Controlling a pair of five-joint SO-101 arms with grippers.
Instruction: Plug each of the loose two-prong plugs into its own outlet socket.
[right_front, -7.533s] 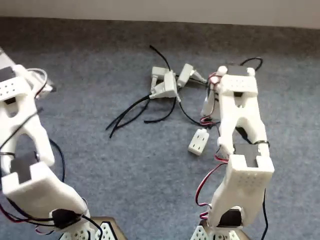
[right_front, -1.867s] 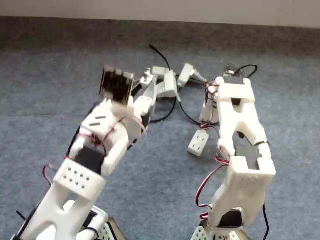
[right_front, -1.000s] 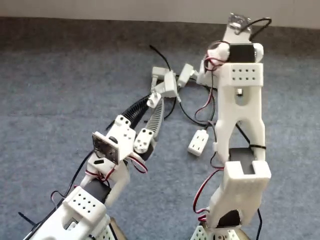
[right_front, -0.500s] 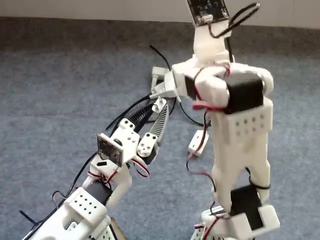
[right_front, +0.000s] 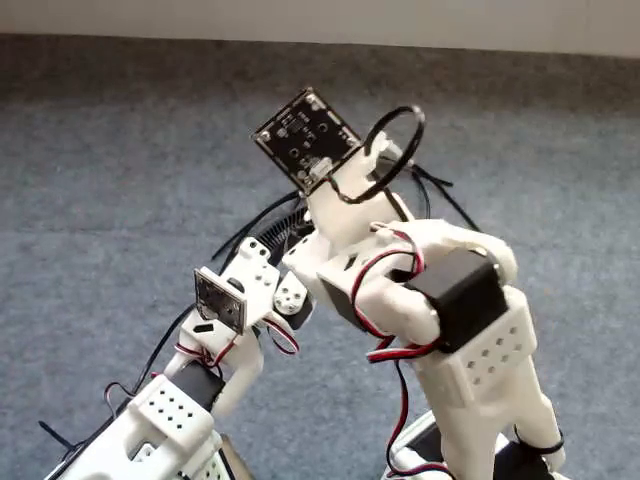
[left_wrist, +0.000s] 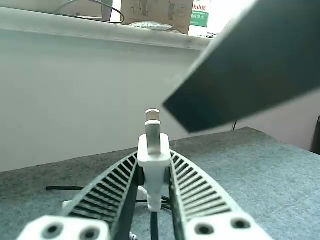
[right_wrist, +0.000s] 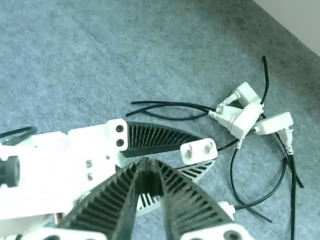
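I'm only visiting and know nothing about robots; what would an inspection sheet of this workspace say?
Surface: grey carpet-like mat.
Job's things: one white plug gripped, prongs pointing outward; other white pieces heaped on the mat.
Clutter: nothing seen.
End effectors: left end effector shut on the plug; right end effector shut, empty.
Cables: black cords loose on the mat.
Surroundings: white wall behind.

Grey short-pile carpet (right_front: 110, 170) covered the work surface; a pale wall (right_front: 200, 18) ran along its far edge; the left wrist view showed the wall topped by a ledge (left_wrist: 75, 22) carrying a cardboard box (left_wrist: 160, 9) and a looped cable (left_wrist: 95, 4); bright light behind.
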